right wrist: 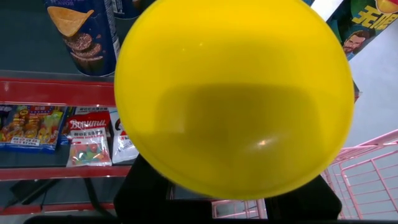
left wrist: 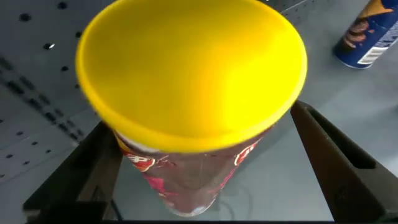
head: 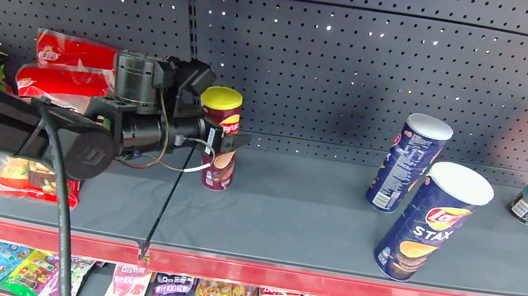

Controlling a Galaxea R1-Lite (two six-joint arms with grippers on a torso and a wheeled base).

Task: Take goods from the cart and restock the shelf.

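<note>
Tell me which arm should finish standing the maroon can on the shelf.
Left. The left gripper is around the maroon chip can, which stands upright on the shelf. The right gripper holds another yellow-lidded can off the shelf, near the pink cart.

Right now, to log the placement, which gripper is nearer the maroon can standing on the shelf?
Left. The left gripper straddles the maroon can, one finger each side. The right gripper is low by the shelf's red edge and pink cart, holding another yellow-lidded can.
</note>
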